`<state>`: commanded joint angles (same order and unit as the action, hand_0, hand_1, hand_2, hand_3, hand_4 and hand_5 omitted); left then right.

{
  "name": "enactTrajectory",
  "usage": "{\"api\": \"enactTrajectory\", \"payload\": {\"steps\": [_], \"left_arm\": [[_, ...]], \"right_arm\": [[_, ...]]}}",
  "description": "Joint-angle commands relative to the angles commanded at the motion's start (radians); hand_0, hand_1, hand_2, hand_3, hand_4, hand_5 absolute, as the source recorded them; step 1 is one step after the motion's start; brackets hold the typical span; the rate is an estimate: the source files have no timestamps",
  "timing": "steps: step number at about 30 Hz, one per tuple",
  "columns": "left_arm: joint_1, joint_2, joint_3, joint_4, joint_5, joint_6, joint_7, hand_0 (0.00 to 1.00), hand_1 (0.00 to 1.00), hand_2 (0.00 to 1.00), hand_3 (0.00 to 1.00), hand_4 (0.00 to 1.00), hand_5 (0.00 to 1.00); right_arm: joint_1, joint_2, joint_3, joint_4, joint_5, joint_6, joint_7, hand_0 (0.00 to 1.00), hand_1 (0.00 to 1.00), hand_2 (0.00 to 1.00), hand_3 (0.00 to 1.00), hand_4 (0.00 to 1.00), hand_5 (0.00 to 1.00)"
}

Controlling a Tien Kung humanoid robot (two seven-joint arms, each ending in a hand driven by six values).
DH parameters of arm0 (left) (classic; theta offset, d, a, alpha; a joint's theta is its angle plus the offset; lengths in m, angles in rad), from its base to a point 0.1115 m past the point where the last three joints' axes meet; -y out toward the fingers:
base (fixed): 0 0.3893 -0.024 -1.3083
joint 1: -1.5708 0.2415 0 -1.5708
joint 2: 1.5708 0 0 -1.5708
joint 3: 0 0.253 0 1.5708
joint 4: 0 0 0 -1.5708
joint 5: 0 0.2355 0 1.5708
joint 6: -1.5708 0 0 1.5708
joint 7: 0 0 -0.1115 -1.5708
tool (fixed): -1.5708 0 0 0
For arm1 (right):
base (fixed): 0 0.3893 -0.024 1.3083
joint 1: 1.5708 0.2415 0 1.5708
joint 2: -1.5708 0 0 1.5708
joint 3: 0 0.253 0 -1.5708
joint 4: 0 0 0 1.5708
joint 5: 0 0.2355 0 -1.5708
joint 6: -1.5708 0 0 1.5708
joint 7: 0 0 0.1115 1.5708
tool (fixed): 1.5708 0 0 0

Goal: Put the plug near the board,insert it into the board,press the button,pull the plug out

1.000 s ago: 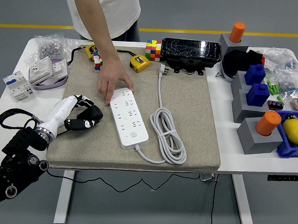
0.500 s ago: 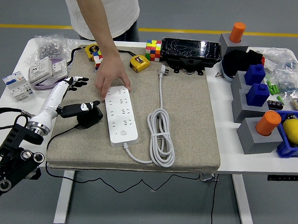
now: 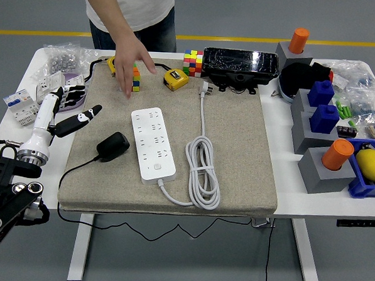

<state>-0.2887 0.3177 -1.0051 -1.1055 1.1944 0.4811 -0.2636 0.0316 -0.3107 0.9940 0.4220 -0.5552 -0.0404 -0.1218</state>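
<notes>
From the head view, the black rounded plug (image 3: 113,146) lies on the beige padded mat (image 3: 237,149), near the mat's left edge, just left of the white rectangular power board (image 3: 152,145) and apart from it. Its thin black cable (image 3: 72,172) runs toward the mat's front-left corner. The left hand (image 3: 66,106) hovers over the desk's left side, at the mat's left edge, fingers (image 3: 87,115) released and spread, grasping nothing; the plug is to the right of and nearer than the fingertips, not touching them. The board's white cord (image 3: 203,173) lies coiled to its right. A person's hand (image 3: 130,59) reaches over the mat's far-left corner, above a small multicoloured block (image 3: 136,80).
</notes>
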Motion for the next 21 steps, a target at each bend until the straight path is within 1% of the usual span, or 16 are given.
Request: {"api": "enactTrajectory", "payload": {"steps": [1,6,7,21], "left_arm": [[0.0,-0.001,-0.001,0.001,-0.001,0.0,0.002,0.669,0.726,0.696,0.708,0.925,0.421],[0.001,0.0,-0.012,0.006,-0.013,0.001,0.011,0.669,0.726,0.696,0.708,0.925,0.421],[0.001,0.0,-0.013,0.006,-0.013,0.0,0.013,0.669,0.724,0.696,0.7,0.914,0.438],[0.002,0.003,-0.012,0.005,-0.007,-0.015,0.033,0.666,0.717,0.695,0.68,0.893,0.431]], "right_arm": [[0.0,0.0,0.0,0.0,0.0,0.0,0.0,0.567,0.663,0.675,0.604,0.973,0.496],[0.0,0.001,0.003,-0.001,-0.001,0.0,0.0,0.567,0.663,0.675,0.604,0.973,0.496],[0.0,0.001,0.004,-0.001,-0.001,0.0,0.0,0.567,0.663,0.675,0.604,0.972,0.495],[0.003,0.003,0.0,-0.002,-0.001,0.002,0.001,0.567,0.664,0.675,0.604,0.972,0.495]]}}
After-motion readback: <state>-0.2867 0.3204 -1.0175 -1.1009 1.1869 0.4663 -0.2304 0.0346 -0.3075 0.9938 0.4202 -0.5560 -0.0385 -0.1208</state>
